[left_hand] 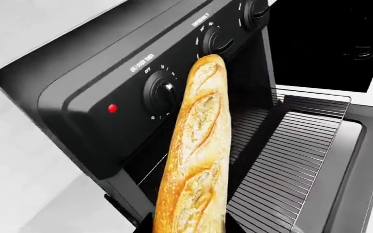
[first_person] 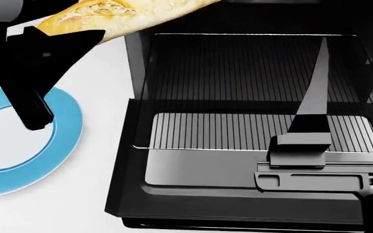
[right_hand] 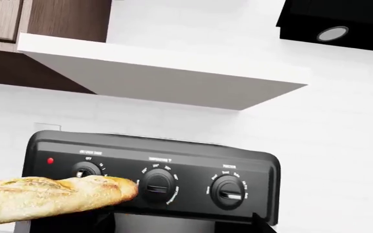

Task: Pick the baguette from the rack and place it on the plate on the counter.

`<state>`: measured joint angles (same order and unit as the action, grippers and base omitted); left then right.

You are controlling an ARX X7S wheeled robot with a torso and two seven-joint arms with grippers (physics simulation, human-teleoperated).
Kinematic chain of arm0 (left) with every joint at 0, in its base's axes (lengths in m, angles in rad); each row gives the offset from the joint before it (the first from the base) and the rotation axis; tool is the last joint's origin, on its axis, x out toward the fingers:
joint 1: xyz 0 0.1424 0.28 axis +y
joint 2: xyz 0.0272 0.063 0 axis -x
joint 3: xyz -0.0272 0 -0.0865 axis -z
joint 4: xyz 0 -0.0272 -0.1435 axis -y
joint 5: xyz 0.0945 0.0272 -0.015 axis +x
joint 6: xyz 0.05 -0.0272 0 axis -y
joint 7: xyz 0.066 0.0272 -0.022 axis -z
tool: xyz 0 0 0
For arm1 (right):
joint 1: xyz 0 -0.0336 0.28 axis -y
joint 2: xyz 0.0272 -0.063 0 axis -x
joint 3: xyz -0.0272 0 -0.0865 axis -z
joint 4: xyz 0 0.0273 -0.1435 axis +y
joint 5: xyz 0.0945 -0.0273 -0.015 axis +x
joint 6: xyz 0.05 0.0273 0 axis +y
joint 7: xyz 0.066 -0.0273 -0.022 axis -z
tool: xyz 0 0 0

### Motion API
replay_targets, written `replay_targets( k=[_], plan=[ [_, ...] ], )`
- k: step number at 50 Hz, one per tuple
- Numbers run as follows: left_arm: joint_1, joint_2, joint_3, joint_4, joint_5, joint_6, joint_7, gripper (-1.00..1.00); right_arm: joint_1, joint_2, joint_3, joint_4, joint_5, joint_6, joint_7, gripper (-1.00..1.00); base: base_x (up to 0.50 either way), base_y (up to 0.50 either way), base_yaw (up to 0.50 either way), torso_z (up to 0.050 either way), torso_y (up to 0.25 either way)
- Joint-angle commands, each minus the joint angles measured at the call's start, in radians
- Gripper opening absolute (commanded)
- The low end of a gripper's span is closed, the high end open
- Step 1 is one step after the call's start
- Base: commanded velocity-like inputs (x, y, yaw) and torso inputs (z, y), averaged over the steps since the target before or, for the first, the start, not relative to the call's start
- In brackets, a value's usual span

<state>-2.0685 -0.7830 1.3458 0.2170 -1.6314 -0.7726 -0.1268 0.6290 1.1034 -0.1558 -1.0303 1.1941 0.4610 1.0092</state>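
In the left wrist view, the baguette lies nearest the camera, its near end held between the dark pads of the left tool at the frame's lower edge, so that tool is clenched on the loaf. The far tapered end is seen against the oven's control panel, near a knob. Beside the loaf, the rack is drawn out over the open oven door and carries nothing.

In the head view, the left arm is raised over the white surface, with the baguette crossing the top of the frame, clear of the rack. The plate lies on the surface beside the oven, below the arm and partly hidden by it. The right tool is seen over the open door; whether it is released or clenched cannot be told.

In the right wrist view, the baguette is seen in front of the control panel, lifted off the rack.

The pick appears done, and the carry to the plate is judged to be the step in hand. The next move calls for the loaf to be swung away from the oven, brought over the plate's centre, lowered flat, and only then released.
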Motion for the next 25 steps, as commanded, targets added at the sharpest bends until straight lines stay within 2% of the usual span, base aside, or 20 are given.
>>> replay_targets(
  k=[1,14,25],
  plan=[
    [-0.095,-0.235,-0.072,0.182,-0.160,-0.073,-0.209,-1.00,0.004,0.008,-0.013,0.000,-0.003,-0.017,0.001,1.00,0.00,0.00,0.00,0.000,0.000],
    [-0.154,-0.388,-0.099,0.255,-0.287,-0.137,-0.395,-1.00,0.015,0.015,-0.031,-0.003,-0.003,-0.032,0.006,1.00,0.00,0.00,0.00,0.000,0.001],
    [-0.014,-0.519,-0.067,0.309,-0.174,-0.047,-0.352,-1.00,0.041,0.039,-0.052,-0.010,0.014,-0.045,0.023,1.00,0.00,0.00,0.00,0.000,0.000]
  ],
)
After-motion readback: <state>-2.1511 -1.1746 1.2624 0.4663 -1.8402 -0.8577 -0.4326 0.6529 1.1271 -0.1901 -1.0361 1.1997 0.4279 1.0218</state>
